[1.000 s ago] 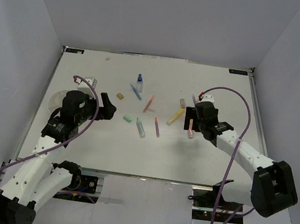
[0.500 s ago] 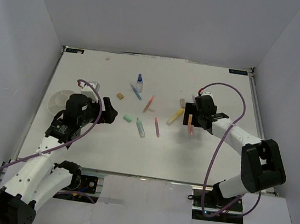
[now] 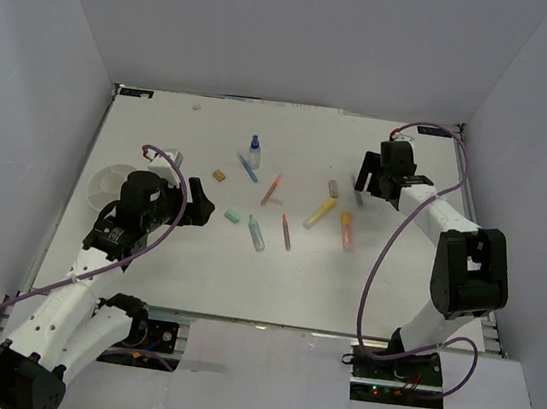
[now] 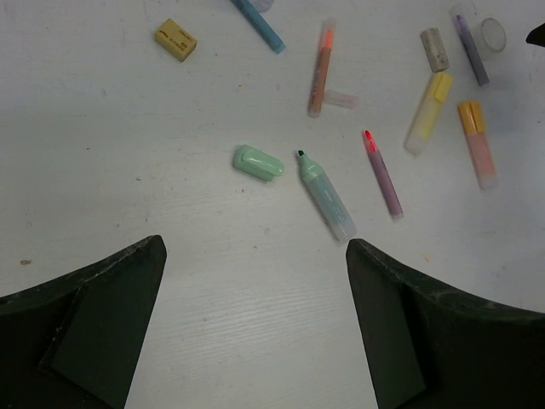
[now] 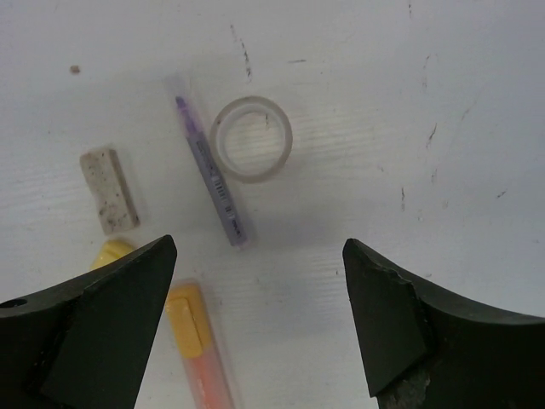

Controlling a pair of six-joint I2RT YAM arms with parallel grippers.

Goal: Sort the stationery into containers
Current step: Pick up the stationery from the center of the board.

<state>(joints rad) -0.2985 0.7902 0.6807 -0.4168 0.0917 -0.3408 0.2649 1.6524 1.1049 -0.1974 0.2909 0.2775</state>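
Observation:
The stationery lies scattered mid-table: white blue-capped bottle [image 3: 255, 147], blue pen [image 4: 258, 19], orange pen [image 4: 321, 66], green eraser [image 4: 258, 162], green highlighter [image 4: 326, 194], red-tipped pen [image 4: 382, 173], yellow highlighter [image 4: 428, 112]. My left gripper [image 4: 255, 247] is open and empty, a little short of the eraser. The right gripper [image 5: 260, 245] is open over bare table, just near of the clear tape ring [image 5: 251, 139] and purple pen [image 5: 210, 175]. An orange highlighter [image 5: 200, 341] lies by its left finger. The white dish [image 3: 105, 182] sits far left, partly hidden by my left arm.
A tan block [image 5: 109, 190] lies left of the purple pen, and a small yellow block [image 4: 175, 39] sits near the blue pen. White walls enclose the table on three sides; the right arm [image 3: 443, 222] stretches along the right edge.
My right gripper has drawn back from the orange highlighter toward the far right, now just short of the tape ring; the highlighter stays on the table. The left arm shifted only slightly.

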